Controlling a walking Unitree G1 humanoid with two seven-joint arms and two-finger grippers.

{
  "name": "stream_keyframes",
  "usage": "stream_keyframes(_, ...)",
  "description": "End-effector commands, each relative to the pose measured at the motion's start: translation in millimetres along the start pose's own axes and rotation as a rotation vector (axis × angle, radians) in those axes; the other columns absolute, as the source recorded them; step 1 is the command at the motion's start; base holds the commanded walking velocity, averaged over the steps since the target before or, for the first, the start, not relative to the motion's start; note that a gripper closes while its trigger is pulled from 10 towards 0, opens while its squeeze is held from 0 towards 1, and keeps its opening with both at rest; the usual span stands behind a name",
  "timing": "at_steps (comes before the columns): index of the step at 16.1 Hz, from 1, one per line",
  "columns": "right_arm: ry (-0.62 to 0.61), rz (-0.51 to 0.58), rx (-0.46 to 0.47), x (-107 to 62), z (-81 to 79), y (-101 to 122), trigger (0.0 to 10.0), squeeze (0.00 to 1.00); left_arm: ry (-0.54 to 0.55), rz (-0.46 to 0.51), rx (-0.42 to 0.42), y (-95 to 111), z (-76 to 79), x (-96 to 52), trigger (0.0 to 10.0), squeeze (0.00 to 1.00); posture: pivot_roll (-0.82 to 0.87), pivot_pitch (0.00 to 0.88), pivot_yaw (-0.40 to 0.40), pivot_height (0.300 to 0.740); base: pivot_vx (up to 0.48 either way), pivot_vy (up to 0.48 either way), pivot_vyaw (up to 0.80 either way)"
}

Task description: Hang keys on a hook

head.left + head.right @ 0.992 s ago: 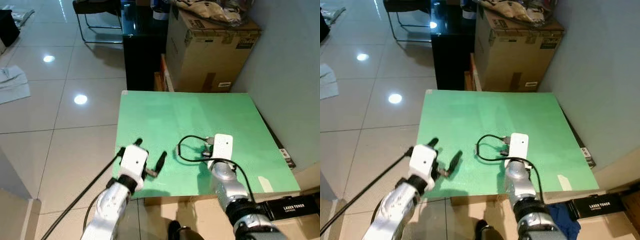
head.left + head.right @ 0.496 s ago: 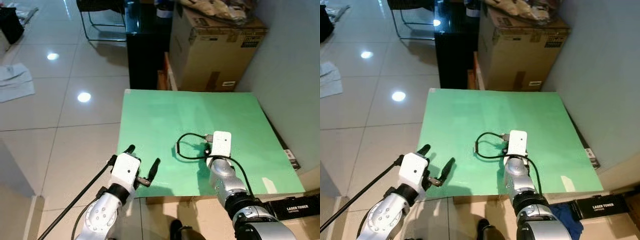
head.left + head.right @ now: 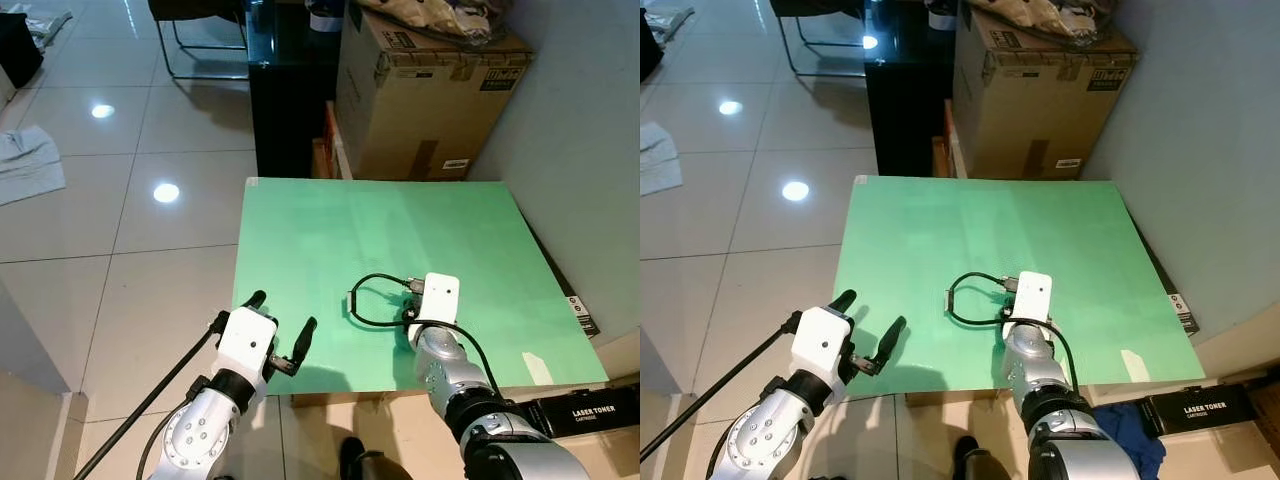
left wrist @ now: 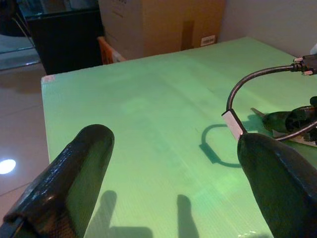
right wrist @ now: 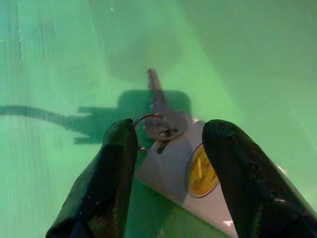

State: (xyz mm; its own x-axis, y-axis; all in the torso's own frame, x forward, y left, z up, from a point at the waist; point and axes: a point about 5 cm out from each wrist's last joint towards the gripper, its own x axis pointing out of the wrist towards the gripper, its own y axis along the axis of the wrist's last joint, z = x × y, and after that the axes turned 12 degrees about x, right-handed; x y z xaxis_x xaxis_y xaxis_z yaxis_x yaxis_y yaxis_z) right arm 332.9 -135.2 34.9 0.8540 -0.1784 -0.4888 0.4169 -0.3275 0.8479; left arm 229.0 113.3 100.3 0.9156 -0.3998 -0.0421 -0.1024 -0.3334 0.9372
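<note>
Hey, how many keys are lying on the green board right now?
1 that I can make out: a key on a ring, lying beside a white tag between the right tool's open fingers, on the green board. More may be hidden under the tag.

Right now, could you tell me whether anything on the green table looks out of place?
No hook can be seen for the keys. They lie flat on the green table beside a white tag, between the open fingers of the right pincer. The left pincer hovers open at the table's near edge.
</note>
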Motion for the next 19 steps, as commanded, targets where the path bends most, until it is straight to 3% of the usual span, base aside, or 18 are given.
stream_keyframes(1,-0.005,-0.043,0.016,-0.3,2.4,-7,10.0,0.0,-0.008,-0.007,-0.004,0,2.2,-2.3,10.0,0.0,0.02,0.279,-0.067,0.74,0.0,0.0,0.0)
stream_keyframes(3,0.017,-0.061,0.02,-0.2,-0.3,-9,10.0,0.0,-0.009,-0.006,-0.004,0,2.2,-1.2,10.0,0.0,0.02,0.273,-0.068,0.74,0.0,0.0,0.0)
stream_keyframes(4,0.017,-0.062,0.025,-0.2,-0.4,-9,2.7,0.0,-0.009,-0.006,-0.004,1,2.1,-1.1,10.0,0.0,0.02,0.273,-0.068,0.74,0.0,0.0,0.0)
stream_keyframes(5,0.016,-0.064,0.031,-0.3,0.1,-9,0.0,0.0,-0.008,-0.005,-0.003,1,2.0,-0.6,10.0,0.0,0.02,0.267,-0.07,0.74,0.0,0.0,0.0)
stream_keyframes(15,0.018,-0.071,0.012,-4.0,10.0,-25,0.0,0.0,-0.013,0.002,-0.004,1,2.9,2.4,10.0,0.0,0.01,0.253,-0.069,0.74,0.0,0.0,0.0)
stream_keyframes(19,0.038,-0.032,0.0,-4.0,10.4,-21,0.0,0.0,-0.018,0.003,-0.007,2,3.7,3.0,10.0,0.0,0.0,0.257,-0.066,0.74,0.0,0.0,0.0)
